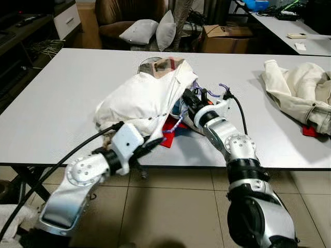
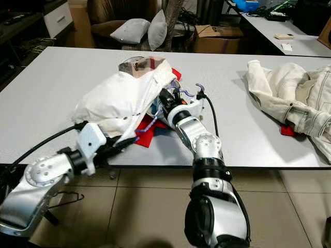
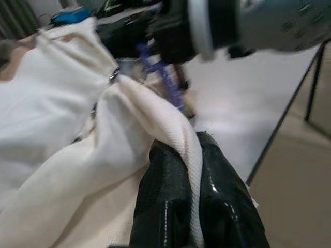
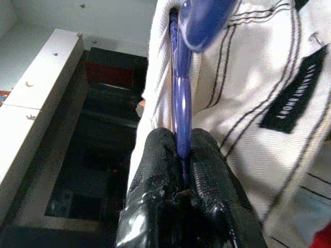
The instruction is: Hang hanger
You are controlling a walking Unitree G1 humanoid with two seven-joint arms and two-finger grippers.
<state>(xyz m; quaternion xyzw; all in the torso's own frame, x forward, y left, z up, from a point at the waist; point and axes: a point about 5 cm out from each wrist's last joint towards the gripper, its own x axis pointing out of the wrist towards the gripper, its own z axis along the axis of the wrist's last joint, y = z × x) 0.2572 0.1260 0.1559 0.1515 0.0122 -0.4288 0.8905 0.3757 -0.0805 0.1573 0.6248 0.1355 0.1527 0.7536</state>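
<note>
White garment [image 1: 142, 98], blue hanger [image 4: 180, 103], red cloth [image 1: 169, 133].

White jacket [image 2: 121, 101] heaped mid-tabletop [image 2: 62, 82], right pincer [image 2: 161, 106] gripping the purple hanger [image 2: 189, 93] at its edge, cream jacket [image 2: 292, 103] at three o'clock

Home living room, armchair [image 1: 116, 15] with cushions [image 1: 138, 31], white tables [image 1: 62, 103], cardboard box [image 1: 225, 37]

Most of the thin purple plastic hanger [image 4: 180, 103] is hidden under the bunched white fabric jacket [image 1: 142, 98].
</note>
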